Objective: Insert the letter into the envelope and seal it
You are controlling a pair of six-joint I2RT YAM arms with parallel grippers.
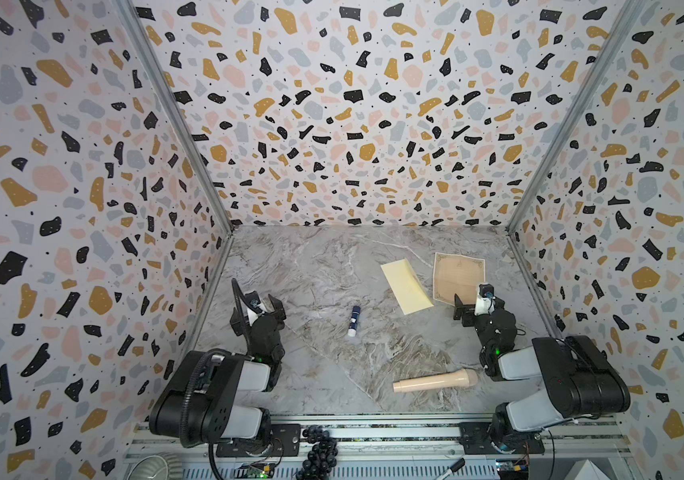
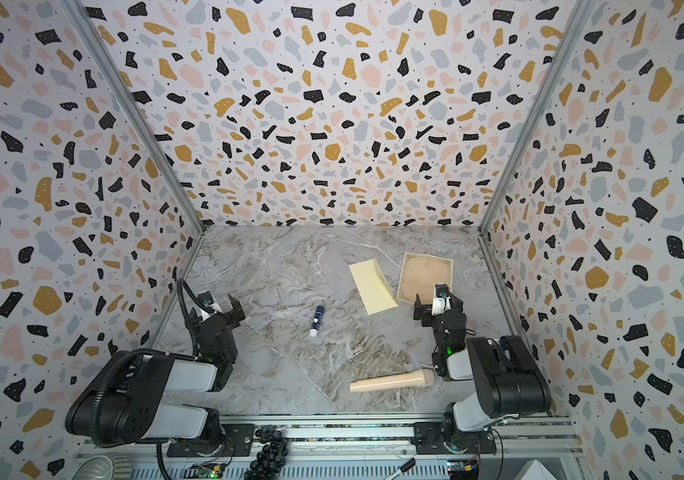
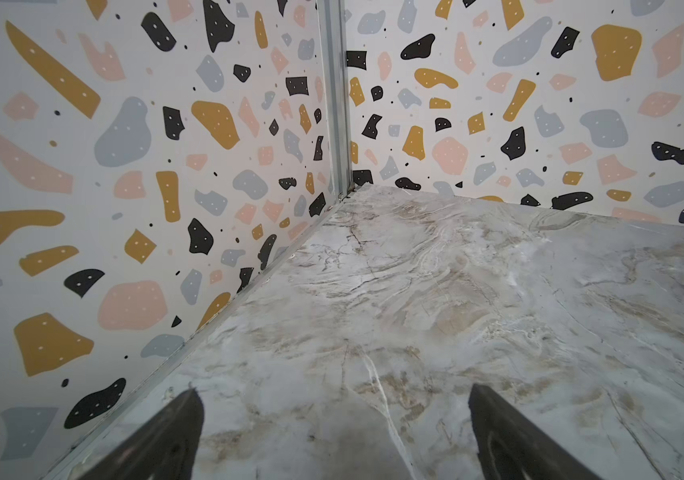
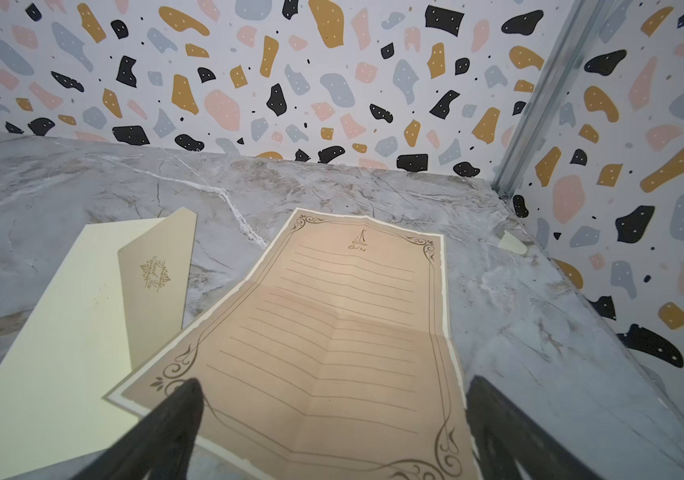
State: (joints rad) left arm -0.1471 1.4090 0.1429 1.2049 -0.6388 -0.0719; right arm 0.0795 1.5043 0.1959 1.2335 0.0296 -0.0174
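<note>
Here, the left gripper point(image 3: 334, 390) and the right gripper point(image 4: 334, 388) are both hanging with jaws spread wide, gripping nothing, while the letter point(image 1: 458, 277) is lying flat right of centre in both top views, just right of the envelope point(image 1: 406, 286).

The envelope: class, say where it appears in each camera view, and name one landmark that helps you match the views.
In a top view: the envelope lies right of centre, just left of the letter.
In a top view: the envelope, same place.
Left wrist: not in it.
Right wrist: the envelope lies beside the letter, flap open.
Shared landmark: the letter, in all but the left wrist view.
</note>
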